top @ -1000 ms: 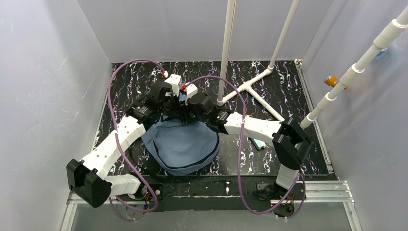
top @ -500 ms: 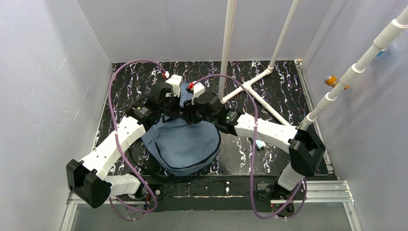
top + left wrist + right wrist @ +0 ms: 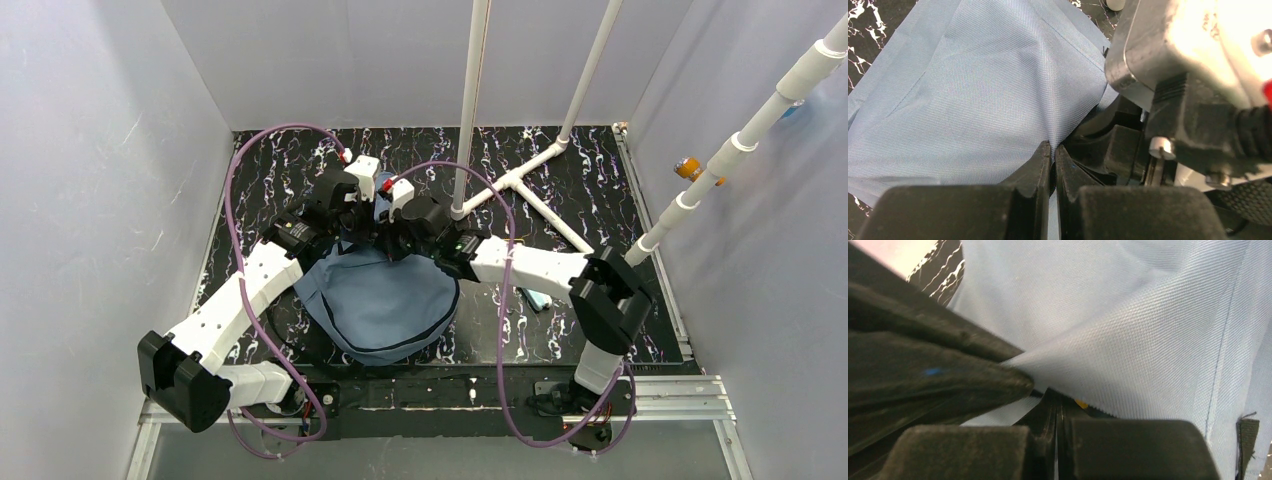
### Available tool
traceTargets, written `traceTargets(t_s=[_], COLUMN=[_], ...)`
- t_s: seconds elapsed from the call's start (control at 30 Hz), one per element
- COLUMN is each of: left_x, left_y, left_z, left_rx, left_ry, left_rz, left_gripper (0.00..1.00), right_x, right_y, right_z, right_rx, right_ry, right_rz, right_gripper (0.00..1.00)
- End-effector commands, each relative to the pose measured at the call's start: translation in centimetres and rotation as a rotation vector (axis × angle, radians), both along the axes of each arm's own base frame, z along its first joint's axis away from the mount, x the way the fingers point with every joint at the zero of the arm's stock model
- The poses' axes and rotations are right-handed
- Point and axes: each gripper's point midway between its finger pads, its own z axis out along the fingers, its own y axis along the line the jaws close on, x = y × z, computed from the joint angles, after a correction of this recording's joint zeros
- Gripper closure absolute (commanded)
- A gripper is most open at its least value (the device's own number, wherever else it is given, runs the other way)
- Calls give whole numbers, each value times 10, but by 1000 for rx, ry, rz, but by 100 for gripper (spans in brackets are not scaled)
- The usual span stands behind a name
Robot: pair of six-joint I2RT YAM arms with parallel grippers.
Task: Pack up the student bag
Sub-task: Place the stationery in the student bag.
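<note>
The student bag, slate-blue with a dark zipper line, lies on the black marbled table between the arms. Both grippers meet at its far top edge. My left gripper is shut on a pinch of the bag's fabric, which rises to a peak at its fingertips. My right gripper is shut, its tips against the zipper teeth at the edge of the fabric, beside a small orange spot. Whether it pinches anything is hidden. The left gripper's finger lies just beside it.
A white pipe frame stands on the table behind and right of the bag. A small teal object lies under the right forearm. White walls enclose the table on three sides; an orange fitting sits on the right wall.
The right arm swung out slightly and came back to the bag's top edge, and its jaws went from open to shut. The left gripper kept its pinch on the fabric.
</note>
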Motion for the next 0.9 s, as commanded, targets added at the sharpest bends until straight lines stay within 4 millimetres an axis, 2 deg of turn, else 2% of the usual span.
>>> traceTargets(t_s=[0.0, 0.23, 0.4, 0.5, 0.53, 0.63, 0.7, 0.77, 0.87], left_x=[-7, -10, -12, -12, -13, -12, -12, -11, -11], left_y=[-16, -14, -13, -12, -12, -12, -12, -12, -11], left_z=[25, 23, 16, 12, 10, 5, 2, -1, -5], left_rx=[-84, -79, -71, -70, -70, -62, -57, -50, -45], left_ry=[-29, -25, -12, -7, -5, 0, 2, 5, 8], left_rz=[-53, -54, -53, -52, -52, -54, -55, -54, -51], left_gripper=[100, 100, 100, 100, 100, 100, 100, 100, 100], right_x=[32, 67, 65, 52, 46, 19, -1, -18, -30], right_y=[-7, -46, -46, -47, -47, -44, -50, -65, -103], right_z=[16, 32, 42, 55, 53, 61, 60, 54, 50], right_rx=[65, 100, 95, 97, 70, 54, 37, 1, -75], right_ry=[-133, -282, -280, -252, -230, -178, -147, -116, -120], right_rz=[-150, -419, -400, -340, -310, -168, -91, -52, -93], right_gripper=[99, 97, 84, 68, 62, 47, 40, 37, 31])
